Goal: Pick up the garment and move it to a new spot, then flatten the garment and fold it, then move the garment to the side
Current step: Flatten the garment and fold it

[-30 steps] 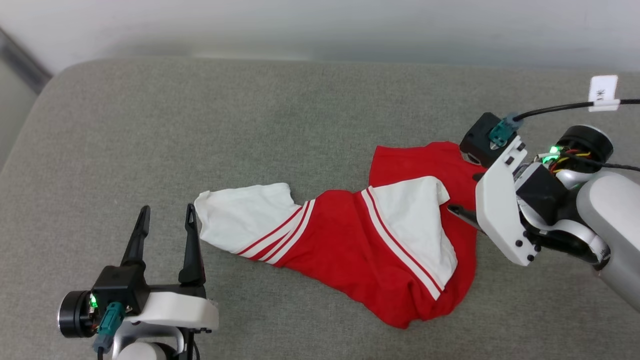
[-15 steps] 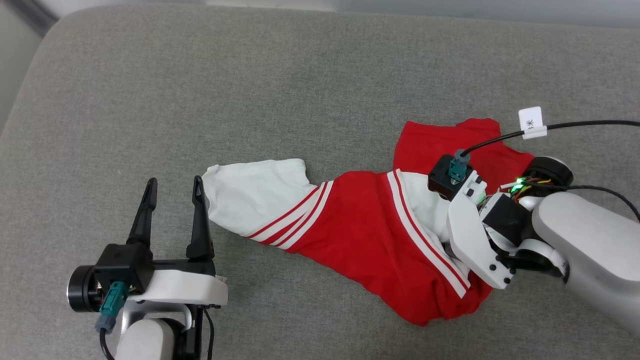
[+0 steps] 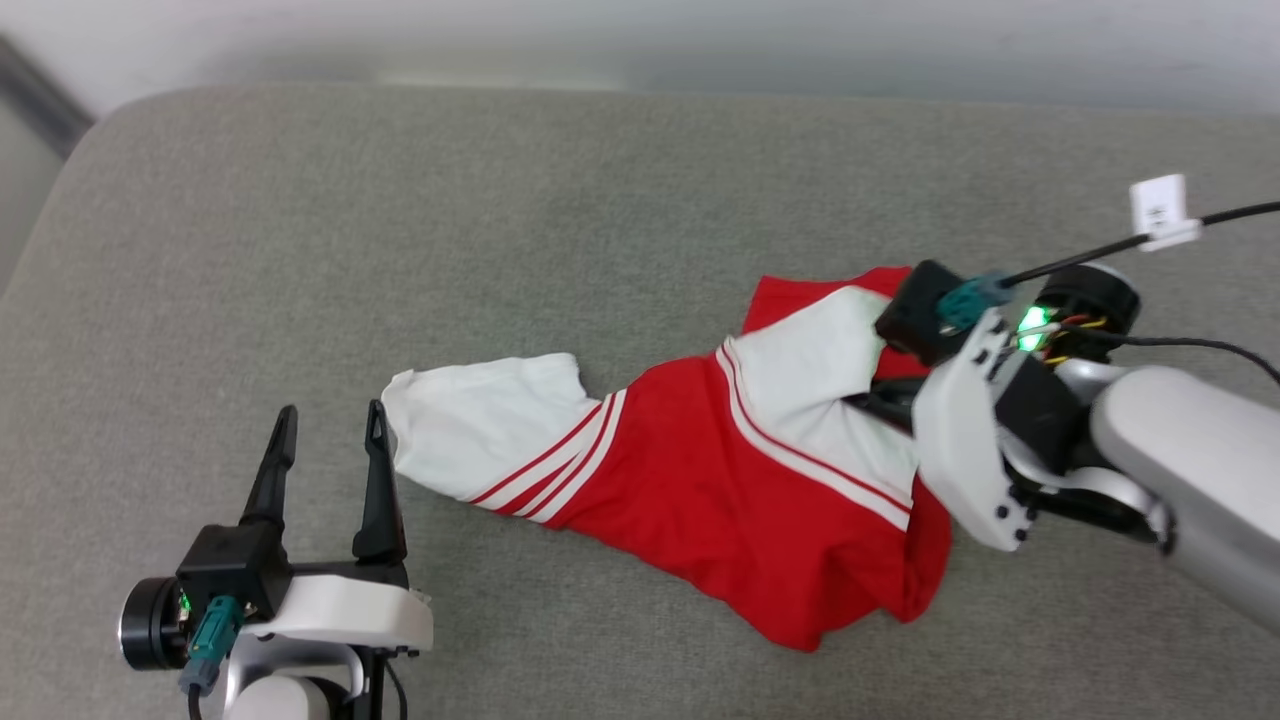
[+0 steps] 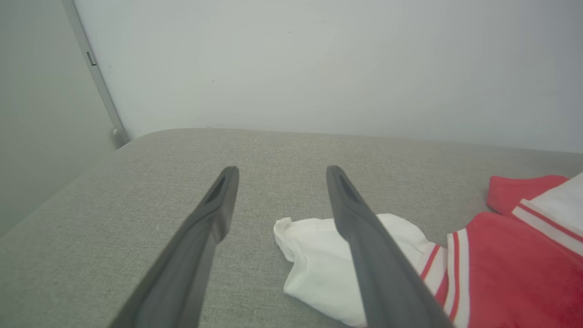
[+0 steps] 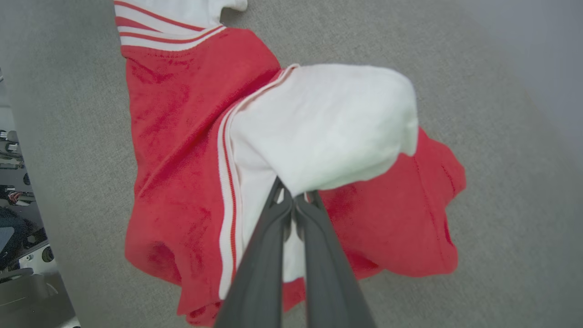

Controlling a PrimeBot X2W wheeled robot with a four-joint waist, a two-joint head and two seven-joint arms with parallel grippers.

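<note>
1. Red shirt (image 3: 700, 480) lies crumpled on the right half of the grey cushion (image 3: 450, 220), its trailing sleeve (image 3: 480, 425) pointing left.
2. Right gripper (image 5: 288, 202) has its fingers pinched shut on the raised sleeve (image 5: 328, 127). Lift slowly and straight up, and watch that the thin cloth does not slip.
3. Left gripper (image 3: 330, 415) has its fingers spread wide and holds nothing, just beside the trailing sleeve.

Grey fabric cushion (image 3: 400, 220), rounded far-left corner, pale wall (image 3: 640, 40) behind. Across its middle the garment (image 3: 700, 490) lies crumpled: red body, one white sleeve (image 3: 480, 420) spread flat toward my left, red-white stripe trim at both shoulders. My left end effector (image 3: 330, 420) sits low left, fingers apart, tips just beside that sleeve's cuff. My right end effector (image 3: 868, 398) comes in from the right, fingers closed at the other white sleeve (image 3: 810, 370), which rises toward them. Black cable (image 3: 1080, 252) with white tag (image 3: 1158, 205) trails off my right wrist.
</note>
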